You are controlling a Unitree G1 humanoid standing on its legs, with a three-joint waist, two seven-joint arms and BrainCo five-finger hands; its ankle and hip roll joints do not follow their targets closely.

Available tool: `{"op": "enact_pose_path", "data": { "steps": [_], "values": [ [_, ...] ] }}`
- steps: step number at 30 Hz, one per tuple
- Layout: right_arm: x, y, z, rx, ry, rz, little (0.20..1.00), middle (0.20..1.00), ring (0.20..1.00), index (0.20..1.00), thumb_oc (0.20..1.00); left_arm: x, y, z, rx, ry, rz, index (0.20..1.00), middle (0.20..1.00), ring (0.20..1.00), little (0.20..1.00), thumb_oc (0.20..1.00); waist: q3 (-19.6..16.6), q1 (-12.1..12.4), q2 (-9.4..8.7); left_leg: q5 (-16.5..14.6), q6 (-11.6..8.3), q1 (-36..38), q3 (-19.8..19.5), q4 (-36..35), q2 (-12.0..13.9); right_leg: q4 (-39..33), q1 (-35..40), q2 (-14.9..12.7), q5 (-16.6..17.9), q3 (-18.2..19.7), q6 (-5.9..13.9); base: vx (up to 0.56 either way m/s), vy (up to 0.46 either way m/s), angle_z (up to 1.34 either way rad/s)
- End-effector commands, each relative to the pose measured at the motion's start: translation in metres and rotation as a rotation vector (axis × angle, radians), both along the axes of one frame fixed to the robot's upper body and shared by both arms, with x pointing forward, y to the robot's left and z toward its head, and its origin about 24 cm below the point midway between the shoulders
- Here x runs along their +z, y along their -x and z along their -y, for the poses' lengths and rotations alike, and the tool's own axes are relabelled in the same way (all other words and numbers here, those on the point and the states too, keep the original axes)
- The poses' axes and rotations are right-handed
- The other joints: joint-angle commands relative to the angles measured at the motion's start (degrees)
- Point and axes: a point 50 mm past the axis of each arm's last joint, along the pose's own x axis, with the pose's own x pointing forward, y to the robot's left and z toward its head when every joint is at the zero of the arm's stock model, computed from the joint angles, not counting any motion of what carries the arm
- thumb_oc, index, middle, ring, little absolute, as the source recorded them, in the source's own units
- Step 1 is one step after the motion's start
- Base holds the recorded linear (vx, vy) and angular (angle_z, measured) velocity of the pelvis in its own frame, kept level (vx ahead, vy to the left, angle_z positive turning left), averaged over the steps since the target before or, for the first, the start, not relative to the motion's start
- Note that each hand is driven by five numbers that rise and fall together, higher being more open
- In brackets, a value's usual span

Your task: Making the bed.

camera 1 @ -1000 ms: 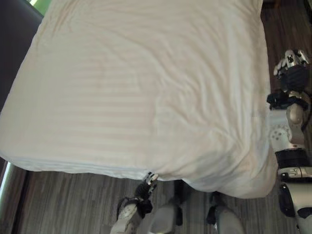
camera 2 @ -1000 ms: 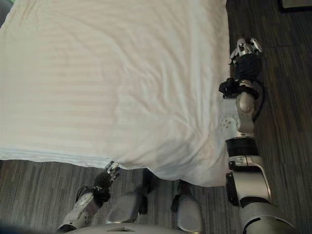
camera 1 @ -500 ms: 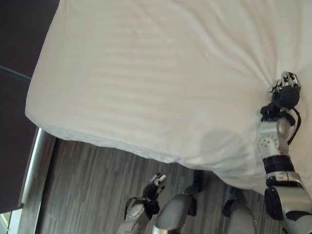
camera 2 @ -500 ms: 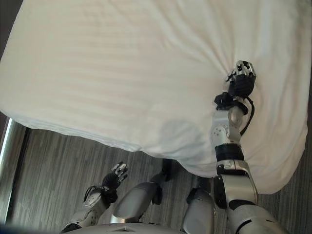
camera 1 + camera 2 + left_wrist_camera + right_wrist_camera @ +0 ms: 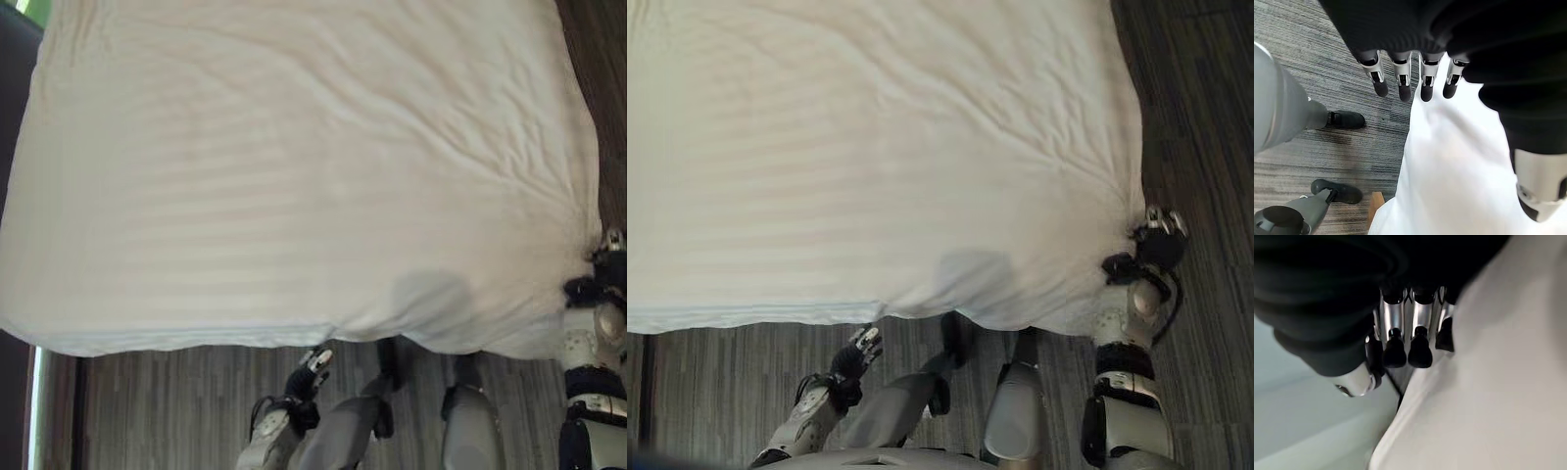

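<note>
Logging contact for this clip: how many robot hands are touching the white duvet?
1. The right robot hand grips the white duvet at its near right corner, where creases gather. The left robot hand hangs open over the floor below the duvet's front edge.

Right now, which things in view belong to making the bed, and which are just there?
Belongs to the job:
white duvet, spread over the bed
right hand, fingers curled on the duvet's near right corner
left hand, open, low by the bed's foot

Just there:
striped carpet
</note>
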Motion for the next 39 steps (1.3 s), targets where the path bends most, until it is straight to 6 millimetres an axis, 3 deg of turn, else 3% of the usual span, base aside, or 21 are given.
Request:
{"op": "enact_pose_path", "data": {
  "steps": [1, 7, 8, 9, 10, 11, 13, 17, 19, 21, 22, 23, 25, 27, 28, 29, 30, 35, 37, 38, 39],
  "values": [
    [-0.003, 0.020, 0.020, -0.055, 0.030, -0.050, 0.200, 0.200, 0.200, 0.200, 0.200, 0.011, -0.021, 0.013, 0.001, 0.038, 0.071, 1.000, 1.000, 1.000, 1.000, 1.000, 3.03, -1.28, 1.27, -0.09, -3.35, 0.32, -2.85, 0.71, 2.81, 2.00, -0.05, -3.25, -1.24, 4.26, 2.71, 0.00, -0.004, -0.09],
    [-0.031, 0.054, 0.039, -0.101, 0.008, -0.208, 0.200, 0.200, 0.200, 0.200, 0.200, 0.009, -0.023, 0.005, 0.044, 0.029, 0.065, 1.000, 1.000, 1.000, 1.000, 1.000, 2.17, -2.25, -0.06, -0.29, -3.40, 0.73, -2.89, 0.71, 3.04, 1.83, 0.48, -2.90, -1.28, 4.25, 2.60, 0.01, -0.033, -0.12],
    [-0.041, 0.060, 0.034, -0.066, 0.029, -0.280, 0.291, 0.291, 0.291, 0.291, 0.291, 0.005, -0.020, 0.002, 0.066, 0.033, 0.039, 1.000, 1.000, 1.000, 1.000, 1.000, 1.21, -2.25, -1.10, -0.41, -3.42, 1.51, -3.09, 0.71, 3.40, 1.80, 1.41, -2.68, -1.35, 4.02, 2.52, 0.04, -0.053, -0.01],
    [-0.042, 0.060, 0.034, -0.064, 0.030, -0.283, 0.291, 0.291, 0.291, 0.291, 0.291, 0.005, -0.019, 0.002, 0.067, 0.032, 0.037, 1.000, 1.000, 1.000, 1.000, 1.000, 1.20, -2.33, -1.16, -0.43, -3.43, 1.60, -3.09, 0.71, 3.41, 1.78, 1.52, -2.68, -1.37, 4.01, 2.51, 0.07, -0.098, 0.01],
    [-0.051, 0.058, 0.019, 0.072, 0.134, -0.414, 1.000, 1.000, 1.000, 1.000, 1.000, 0.004, -0.018, -0.003, 0.080, 0.024, 0.034, 1.000, 1.000, 1.000, 1.000, 1.000, 0.39, -2.22, -2.43, -0.89, -3.45, 2.82, -3.14, 0.71, 3.99, 1.81, 2.53, -1.98, -1.70, 3.85, 2.43, 0.03, -0.060, 0.01],
    [-0.052, 0.058, 0.018, 0.073, 0.134, -0.415, 1.000, 1.000, 1.000, 1.000, 1.000, 0.004, -0.018, -0.004, 0.081, 0.024, 0.034, 1.000, 1.000, 1.000, 1.000, 1.000, 0.38, -2.37, -2.57, -0.55, -3.43, 2.61, -3.18, 0.71, 3.88, 1.72, 2.39, -2.09, -1.38, 3.83, 2.39, 0.05, -0.124, -0.01],
    [-0.059, 0.051, -0.019, 0.323, 0.367, -0.557, 1.000, 1.000, 1.000, 1.000, 1.000, 0.002, -0.014, -0.013, 0.104, 0.002, 0.024, 1.000, 1.000, 1.000, 1.000, 1.000, -1.05, -1.92, -4.96, -0.92, -3.49, 5.08, -3.36, 0.71, 4.97, 1.69, 4.58, -0.79, -1.90, 3.51, 2.08, 0.05, -0.104, -0.03],
    [-0.070, 0.050, -0.047, 0.514, 0.593, -0.708, 1.000, 1.000, 1.000, 1.000, 1.000, 0.001, -0.010, -0.024, 0.140, -0.033, 0.020, 1.000, 1.000, 1.000, 1.000, 1.000, -3.00, -0.63, -6.73, -0.88, -3.56, 7.44, -4.02, 0.71, 5.61, 1.29, 6.88, 0.26, -2.28, 2.86, 1.81, 0.04, -0.068, 0.02],
    [-0.081, 0.048, -0.057, 0.584, 0.700, -0.809, 1.000, 1.000, 1.000, 1.000, 1.000, 0.000, -0.009, -0.031, 0.193, -0.063, 0.009, 1.000, 1.000, 1.000, 1.000, 1.000, -4.02, 0.77, -7.59, -1.03, -3.35, 9.19, -5.00, 0.71, 5.49, 0.95, 8.06, 1.08, -2.50, 3.18, 1.69, 0.03, -0.053, 0.09],
    [-0.090, 0.046, -0.063, 0.673, 0.885, -0.941, 1.000, 1.000, 1.000, 1.000, 1.000, 0.002, -0.012, -0.040, 0.230, -0.095, 0.018, 1.000, 1.000, 1.000, 1.000, 1.000, -4.70, 2.60, -9.54, -4.74, -2.83, 11.06, -7.99, 5.13, 5.24, 0.95, 9.07, 2.22, -2.52, 4.66, 1.37, -0.01, -0.063, -0.08],
    [-0.090, 0.045, -0.063, 0.673, 0.885, -0.940, 1.000, 1.000, 1.000, 1.000, 1.000, 0.002, -0.012, -0.040, 0.230, -0.095, 0.019, 1.000, 1.000, 1.000, 1.000, 1.000, -4.75, 2.50, -9.66, -4.58, -2.80, 10.82, -8.04, 5.21, 5.11, 0.95, 8.90, 2.09, -2.39, 4.64, 1.38, -0.13, 0.008, -0.24],
    [-0.095, 0.049, -0.068, 0.713, 0.898, -0.963, 1.000, 1.000, 1.000, 1.000, 1.000, 0.006, -0.014, -0.044, 0.244, -0.098, 0.042, 1.000, 1.000, 1.000, 1.000, 1.000, -5.15, 3.21, -11.61, -7.82, -3.89, 11.99, -12.41, 11.34, 5.49, 1.00, 8.56, 1.35, -1.55, 5.48, 1.14, -0.17, 0.089, -0.23],
    [-0.101, 0.058, -0.069, 0.735, 0.902, -1.001, 1.000, 1.000, 1.000, 1.000, 1.000, 0.005, -0.010, -0.045, 0.218, -0.127, 0.034, 1.000, 1.000, 1.000, 1.000, 1.000, -6.89, 3.13, -12.26, -6.91, -5.28, 16.70, -20.26, 15.02, 7.58, 1.62, 7.23, 1.40, -0.17, 5.99, 1.44, -0.17, 0.150, -0.26],
    [-0.105, 0.063, -0.071, 0.733, 0.860, -0.997, 1.000, 1.000, 1.000, 1.000, 1.000, 0.004, -0.009, -0.044, 0.211, -0.133, 0.025, 1.000, 1.000, 1.000, 1.000, 1.000, -8.14, 2.29, -12.78, -6.24, -5.50, 17.70, -22.17, 14.75, 8.26, 1.63, 6.66, 0.99, 0.31, 6.28, 1.81, -0.18, 0.205, -0.42],
    [-0.113, 0.081, -0.067, 0.716, 0.800, -1.039, 1.000, 1.000, 1.000, 1.000, 1.000, -0.002, 0.001, -0.038, 0.159, -0.151, -0.010, 1.000, 1.000, 1.000, 1.000, 1.000, -9.65, 0.81, -12.96, -7.40, -5.37, 19.91, -23.44, 11.70, 10.44, 1.70, 5.80, 0.54, 1.07, 7.19, 3.20, -0.22, 0.261, -0.22],
    [-0.114, 0.082, -0.066, 0.715, 0.799, -1.041, 1.000, 1.000, 1.000, 1.000, 1.000, -0.003, 0.002, -0.037, 0.157, -0.151, -0.012, 1.000, 1.000, 1.000, 1.000, 1.000, -9.72, 0.95, -12.86, -7.39, -5.35, 20.09, -23.35, 11.52, 10.55, 1.68, 5.86, 0.64, 1.05, 7.22, 3.21, -0.38, 0.316, -0.19],
    [-0.115, 0.089, -0.065, 0.694, 0.754, -1.033, 1.000, 1.000, 1.000, 1.000, 1.000, -0.005, 0.004, -0.032, 0.119, -0.164, -0.020, 1.000, 1.000, 1.000, 1.000, 1.000, -9.80, -0.15, -14.10, -11.95, -4.08, 21.79, -19.53, 7.89, 9.23, 1.80, 5.27, -0.70, 3.20, 7.40, 4.58, -0.30, 0.168, -0.17],
    [-0.119, 0.095, -0.071, 0.686, 0.708, -1.022, 1.000, 1.000, 1.000, 1.000, 1.000, -0.007, 0.001, -0.028, 0.040, -0.216, -0.029, 1.000, 1.000, 1.000, 1.000, 1.000, -8.52, -0.48, -15.15, -11.94, -1.84, 24.33, -17.00, 2.46, 6.64, 3.58, 4.01, -1.80, 4.12, 6.06, 6.39, -0.31, 0.193, -0.26],
    [-0.118, 0.093, -0.076, 0.696, 0.706, -1.008, 1.000, 1.000, 1.000, 1.000, 1.000, -0.005, 0.001, -0.030, 0.017, -0.245, -0.020, 1.000, 1.000, 1.000, 1.000, 1.000, -7.54, -0.10, -14.87, -10.45, -0.80, 23.56, -15.96, 2.83, 6.09, 9.34, 4.03, -0.39, 0.15, 6.27, 5.21, -0.53, 0.205, -0.55],
    [-0.118, 0.092, -0.078, 0.692, 0.697, -0.994, 1.000, 1.000, 1.000, 1.000, 1.000, -0.003, 0.001, -0.031, 0.007, -0.247, -0.011, 1.000, 1.000, 1.000, 1.000, 1.000, -7.72, 0.87, -14.82, -7.94, 0.49, 21.33, -14.23, 3.09, 4.91, 14.53, 6.34, 1.63, -2.93, 4.26, 3.02, -0.48, 0.187, -0.71],
    [-0.118, 0.093, -0.078, 0.693, 0.696, -0.995, 1.000, 1.000, 1.000, 1.000, 1.000, -0.003, 0.002, -0.031, 0.006, -0.247, -0.012, 1.000, 1.000, 1.000, 1.000, 1.000, -7.70, 0.97, -14.79, -8.09, 0.47, 21.51, -14.15, 3.07, 4.99, 14.83, 6.33, 1.72, -3.23, 4.33, 3.00, -0.59, 0.242, -0.69]
  ]
}}
